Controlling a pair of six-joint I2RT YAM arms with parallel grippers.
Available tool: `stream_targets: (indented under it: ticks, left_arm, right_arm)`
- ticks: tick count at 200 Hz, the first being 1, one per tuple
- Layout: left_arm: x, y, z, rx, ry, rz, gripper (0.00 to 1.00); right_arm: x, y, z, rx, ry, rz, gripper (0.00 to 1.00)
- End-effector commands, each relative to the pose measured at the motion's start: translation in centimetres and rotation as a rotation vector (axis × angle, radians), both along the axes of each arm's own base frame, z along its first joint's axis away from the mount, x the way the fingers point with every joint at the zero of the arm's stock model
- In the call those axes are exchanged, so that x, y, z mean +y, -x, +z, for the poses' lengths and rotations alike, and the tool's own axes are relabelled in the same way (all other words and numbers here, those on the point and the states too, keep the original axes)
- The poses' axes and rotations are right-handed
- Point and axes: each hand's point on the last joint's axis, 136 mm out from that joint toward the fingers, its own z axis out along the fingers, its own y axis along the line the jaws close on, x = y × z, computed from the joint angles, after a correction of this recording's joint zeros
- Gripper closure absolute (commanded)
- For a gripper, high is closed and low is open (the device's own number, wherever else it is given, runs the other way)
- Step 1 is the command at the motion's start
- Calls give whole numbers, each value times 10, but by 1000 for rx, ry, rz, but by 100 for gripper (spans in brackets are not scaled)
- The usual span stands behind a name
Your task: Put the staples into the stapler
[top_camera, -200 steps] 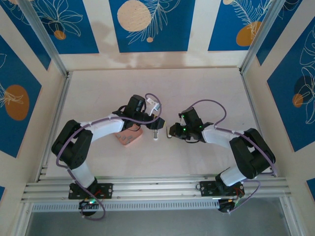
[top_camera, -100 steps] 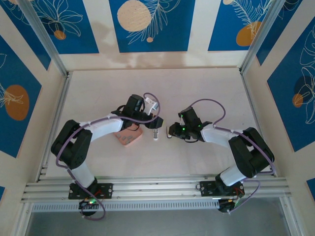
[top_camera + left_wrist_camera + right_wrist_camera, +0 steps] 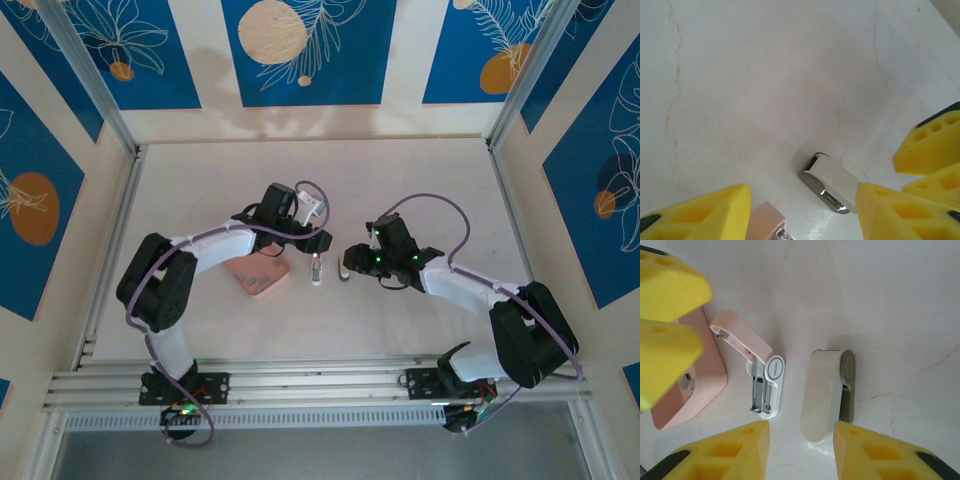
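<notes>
Right pincer (image 3: pixel 801 432), foam-padded fingers parted, hangs low over the pale desk (image 3: pixel 400 190) and straddles the near end of a cream-white, chrome-edged object (image 3: pixel 822 392) that lies flat on the surface. There is a clear gap on the left finger's side. The right finger sits close against the object, and whether it touches cannot be told.

Just to the left of the cream-white object, and apart from it, lies the pink stapler (image 3: pixel 754 362). It is hinged open, its pink lid swung back and away, its white base flat on the desk with the bare metal channel facing up.

Left pincer (image 3: pixel 801 200) hovers over that stapler from the far side, fingers also spread and gripping nothing. In its wrist view the end of the pink lid pokes up between the pads without touching either, and the chrome end of the cream-white object lies just beyond.

Further left, near the stapler but not against it, rests a shallow pink tray (image 3: pixel 710 365) with rounded corners. The staples (image 3: pixel 687 382) sit in its recess. From the right wrist view a small grey piece shows there, the rest hidden behind a yellow finger of the left pincer. In the overhead view the two arms meet at mid-desk, pincer tips close together over the stapler and its cream-white neighbour.
</notes>
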Motion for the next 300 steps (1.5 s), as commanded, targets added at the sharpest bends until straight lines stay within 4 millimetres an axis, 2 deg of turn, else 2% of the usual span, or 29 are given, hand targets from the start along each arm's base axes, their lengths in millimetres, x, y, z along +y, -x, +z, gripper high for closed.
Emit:
stream_targets:
  ticks: [1, 39, 170, 300]
  left_arm:
    - [0, -6, -8, 8, -35, -33, 43]
    - [-4, -4, -21, 44, -68, -88, 43]
    - [-5, 26, -9, 64, -19, -217, 47]
    - [6, 65, -23, 142, -49, -275, 48]
  right_arm:
    - [-7, 3, 1, -9, 8, -8, 61]
    - [-11, 6, -2, -5, 5, -17, 61]
    - [-13, 7, -3, -4, -17, -25, 62]
    - [10, 1, 4, -9, -22, 29, 62]
